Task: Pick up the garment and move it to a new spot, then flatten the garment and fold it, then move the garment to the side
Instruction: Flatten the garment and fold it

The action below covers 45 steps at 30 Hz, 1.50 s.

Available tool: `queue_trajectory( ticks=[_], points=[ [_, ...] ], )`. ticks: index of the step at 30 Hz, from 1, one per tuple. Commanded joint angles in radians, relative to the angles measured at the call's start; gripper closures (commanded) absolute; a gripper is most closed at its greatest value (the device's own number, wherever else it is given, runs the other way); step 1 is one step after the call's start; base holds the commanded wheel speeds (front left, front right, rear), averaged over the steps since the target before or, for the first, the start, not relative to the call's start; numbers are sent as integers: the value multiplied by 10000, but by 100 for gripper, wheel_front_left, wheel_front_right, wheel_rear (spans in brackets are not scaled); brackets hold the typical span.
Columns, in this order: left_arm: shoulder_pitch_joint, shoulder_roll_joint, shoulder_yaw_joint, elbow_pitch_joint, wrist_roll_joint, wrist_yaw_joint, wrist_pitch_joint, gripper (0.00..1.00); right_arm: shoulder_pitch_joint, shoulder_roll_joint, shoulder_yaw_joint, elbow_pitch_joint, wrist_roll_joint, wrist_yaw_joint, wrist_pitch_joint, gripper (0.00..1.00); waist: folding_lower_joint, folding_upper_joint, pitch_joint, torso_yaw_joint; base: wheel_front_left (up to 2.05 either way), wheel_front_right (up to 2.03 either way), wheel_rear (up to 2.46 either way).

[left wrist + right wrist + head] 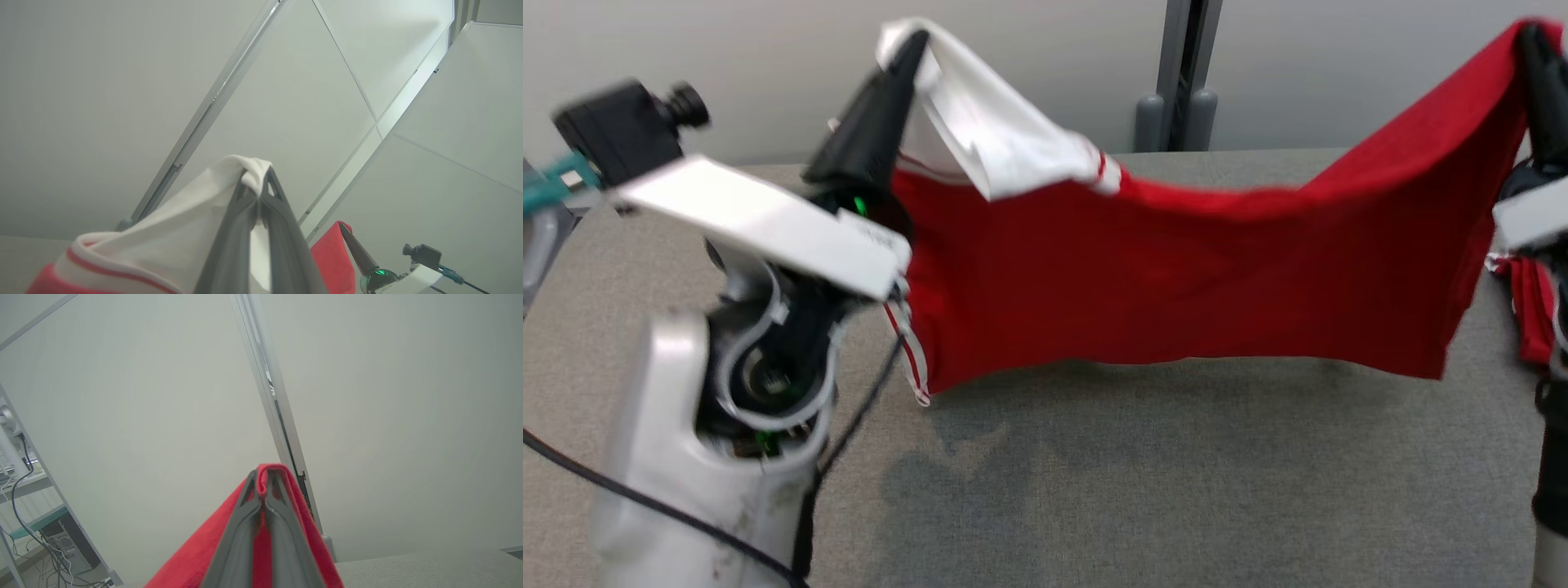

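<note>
above the far half of the grey bench (1094,490), the red garment (1176,278) hangs stretched like a banner from about a third of the way across to near the right edge, its upper edge sagging in the middle. its lower hem drops toward the bench's centre and casts a soft shadow there; whether it brushes the surface cannot be told. at the left end a white section (988,131) with thin red stripes folds over the top, and the left claw (915,45) is closed on it, the white cloth pinched between the long dark fingers and peeking over their tips in the left wrist view. at the right end the right claw (1531,37) is clamped on a red fold, which wraps over its fingertips in the right wrist view. a bunched red piece with white stripes (1531,310) lies beyond that claw by the bench's right edge. past the far edge stands a grey metal post (1188,73) against a pale wall (768,65). a dark cable (645,506) trails by the left arm near the front left corner.
</note>
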Motion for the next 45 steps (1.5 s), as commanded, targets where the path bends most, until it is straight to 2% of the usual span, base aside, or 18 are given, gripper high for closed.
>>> queue_trajectory(
  ticks=[1, 5, 6, 9, 14, 17, 19, 22, 24, 27, 31, 37, 40, 45],
  points=[
    [-525, 50, 206, 111, -39, 171, 61, 100, -397, 19, -110, 27, 114, -3, 197, 100, 0, -1, 461, -155, 0, 0, 0],
    [-2859, 14, 955, 1210, -606, 853, 325, 100, -2404, 125, -338, 607, 41, -3, 897, 100, 0, -1, 1482, -301, 0, 0, 0],
    [-4137, 166, 1184, 2007, -452, 1018, 294, 100, -3500, 159, -431, 1198, -24, -3, 1128, 100, 0, -1, 2042, -417, 0, 0, 0],
    [-5949, 388, 1316, 3395, -225, 1000, 228, 100, -5178, 222, -270, 2429, -168, -2, 1006, 100, 0, -1, 2728, -664, 0, 0, 0],
    [-9020, 445, 1515, 5672, 146, 554, -683, 100, -7919, 152, -364, 4499, -394, -3, -219, 100, 0, -1, 3893, -819, 0, 0, 0],
    [-10554, 636, 1736, 7088, 353, -2, -1659, 100, -9124, 259, -420, 5880, -388, -2, -1628, 100, 0, -1, 4256, -989, 0, 0, 0],
    [-11590, 691, 1876, 7813, 446, -378, -2270, 100, -9949, 275, -100, 6482, -371, -2, -2647, 100, 0, -1, 4513, -1073, 0, 0, 0],
    [-12495, 650, 1888, 8794, 537, -977, -3046, 100, -10381, 264, 515, 7232, -158, -5, -4043, 100, 0, -1, 4841, -1047, 0, 0, 0],
    [-12845, 578, 1823, 9303, 546, -1401, -3414, 100, -10513, 279, 807, 7716, 18, -5, -4761, 100, 0, -1, 5081, -986, 0, 0, 0],
    [-12875, 484, 1655, 9978, 505, -2078, -3706, 100, -10408, 209, 1077, 8385, 497, -3, -5240, 100, 0, -1, 5340, -808, 0, 0, 0],
    [-12414, 424, 1519, 10796, 471, -2552, -3911, 100, -9927, 68, 1786, 9057, 1004, -3, -5400, 100, 0, -1, 5802, -591, 0, 0, 0],
    [-11124, 583, 955, 11712, 806, -3034, -4058, 100, -8969, -142, 2788, 9723, 1796, -3, -5510, 100, 0, -1, 6062, -422, 0, 0, 0],
    [-10538, 651, 693, 11955, 916, -3113, -4098, 100, -8565, -192, 3168, 9868, 2037, -3, -5512, 100, 0, -1, 6005, -336, 0, 0, 0],
    [-9113, 932, -363, 11987, 1299, -3193, -4102, 100, -7549, -424, 4125, 10036, 2700, -3, -5333, 100, 0, -1, 5400, -257, 0, 0, 0]
  ],
)
